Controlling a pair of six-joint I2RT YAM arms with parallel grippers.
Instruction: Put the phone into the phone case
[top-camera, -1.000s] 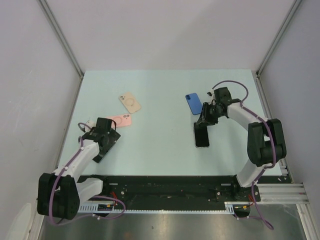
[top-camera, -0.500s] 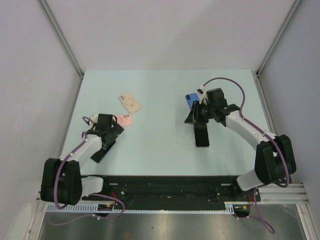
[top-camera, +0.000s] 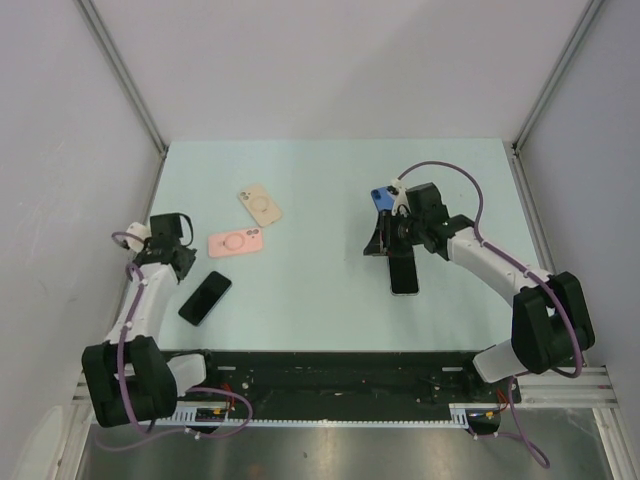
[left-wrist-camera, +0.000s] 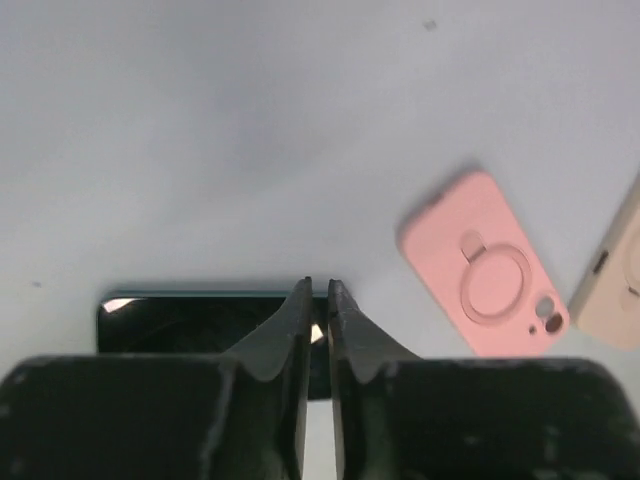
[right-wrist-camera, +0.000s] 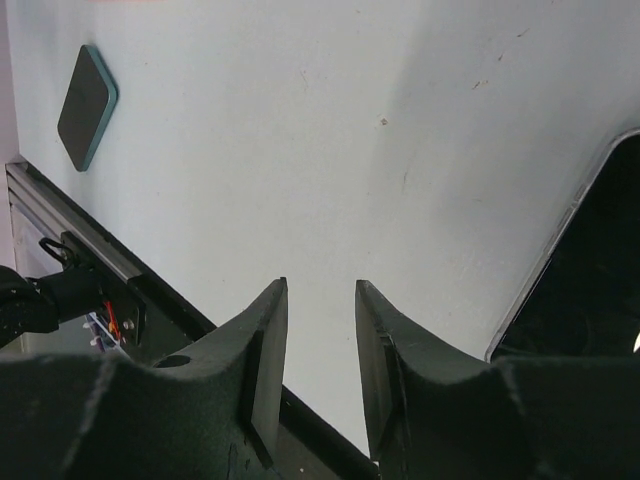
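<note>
Pink phone case (top-camera: 236, 242), dark phone (top-camera: 205, 297) lying near

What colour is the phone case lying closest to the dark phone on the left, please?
The case is pink, clearest in the left wrist view.

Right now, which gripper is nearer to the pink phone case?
Left. The left gripper sits just beside the pink phone case, left of it in the top view, apart from it. The right gripper is far across the table, by the right-hand black phone.
</note>
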